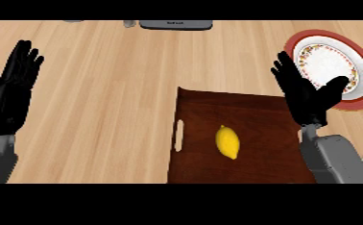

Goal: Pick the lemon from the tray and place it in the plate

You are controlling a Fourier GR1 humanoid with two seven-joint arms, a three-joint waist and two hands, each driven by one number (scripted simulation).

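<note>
A yellow lemon (227, 142) lies on a dark brown tray (205, 108) near the counter's front, right of centre. A round plate (327, 61) with a red rim and a patterned white middle sits at the far right, beyond the tray's right corner. My right hand (306, 94) hovers open over the tray's right edge, fingers straight, thumb overlapping the plate's lower rim; it is right of and above the lemon, apart from it. My left hand (17, 85) rests open at the left edge, fingers up.
A grey appliance (175, 24) lies at the counter's back edge, with a small grey object (128, 23) to its left. The tray has a slot handle (179, 135) on its left side. Bare wood counter (106, 89) spreads between my left hand and the tray.
</note>
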